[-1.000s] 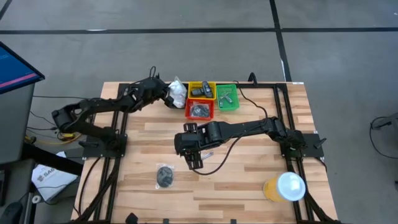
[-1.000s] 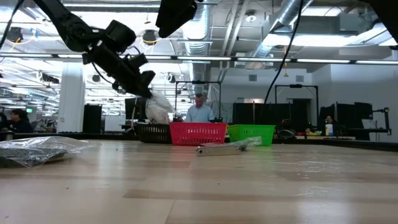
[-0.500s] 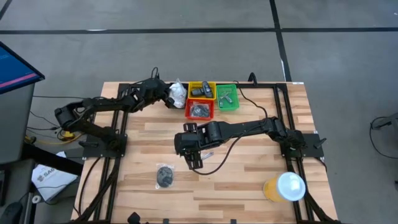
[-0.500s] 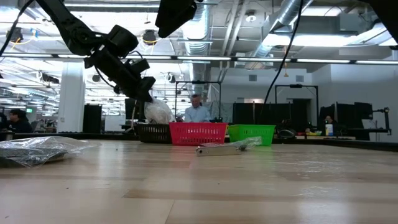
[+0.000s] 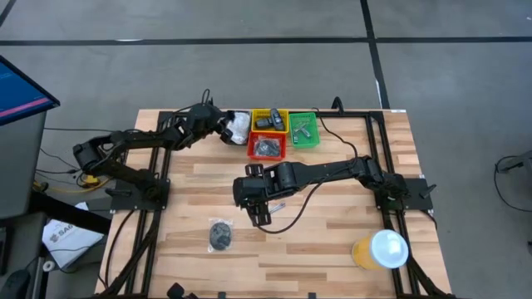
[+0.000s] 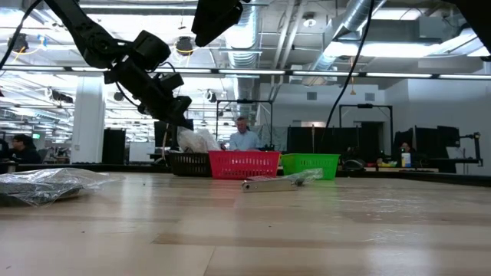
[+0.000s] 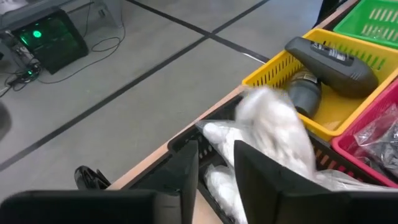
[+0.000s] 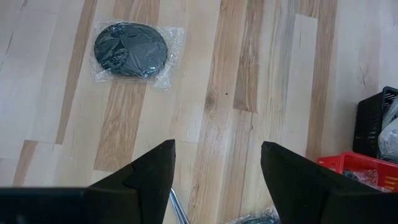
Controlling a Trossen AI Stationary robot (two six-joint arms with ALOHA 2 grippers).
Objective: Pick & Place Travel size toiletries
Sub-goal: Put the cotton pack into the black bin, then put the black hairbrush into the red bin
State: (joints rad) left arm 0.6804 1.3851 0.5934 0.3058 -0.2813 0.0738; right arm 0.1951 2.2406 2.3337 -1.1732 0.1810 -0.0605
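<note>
White crinkly packets (image 7: 273, 134) filled the black bin (image 5: 229, 138) at the bench's (image 5: 332, 249) far edge, seen close only from the left wrist, left gripper (image 7: 214, 165) just above, jaws slightly parted, gripping nothing. Only the right wrist showed right gripper (image 8: 214, 180) partly open, empty, above bare wood, bagged dark disc (image 8: 130, 50) well beyond.

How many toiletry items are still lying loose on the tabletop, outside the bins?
3: a bagged dark disc near the front-left of the table, and a silvery tube and another bagged item by the right gripper mid-table. The right arm may hide others.
</note>
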